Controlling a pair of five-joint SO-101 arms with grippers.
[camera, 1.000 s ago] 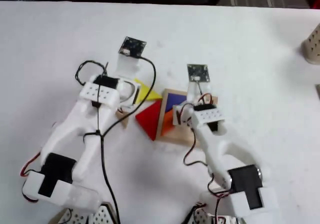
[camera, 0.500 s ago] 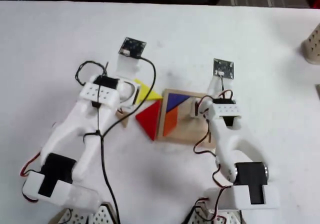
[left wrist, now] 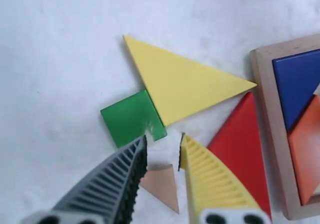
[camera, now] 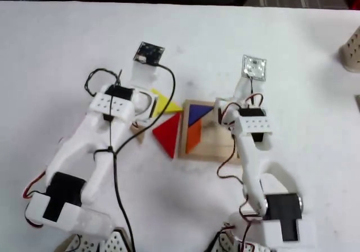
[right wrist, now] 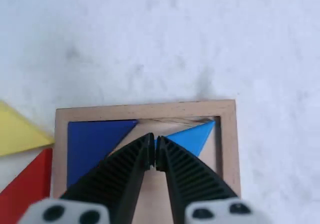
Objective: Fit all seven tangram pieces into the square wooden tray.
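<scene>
Hovering right end effector [right wrist: 156,155] above tray [right wrist: 150,110]

Yellow triangle [left wrist: 185,86], red triangle [left wrist: 240,149], green square [left wrist: 130,118], navy triangle [right wrist: 92,139], sky-blue triangle [right wrist: 192,136], pale wooden tray [right wrist: 227,144].

White desk [camera: 281,44], bearing a square wooden tray [camera: 216,152] near the middle and a perforated beige object [camera: 352,52] at the far right edge. Flat on the desk beside the tray, on the left arm's side: a yellow triangle [camera: 163,103] with one tip at the tray's rim and a red triangle [camera: 167,134] along the same rim. Touching the yellow triangle, a green square [left wrist: 132,118], with a small tan triangle [left wrist: 161,185] near it, just beside the red one.
</scene>
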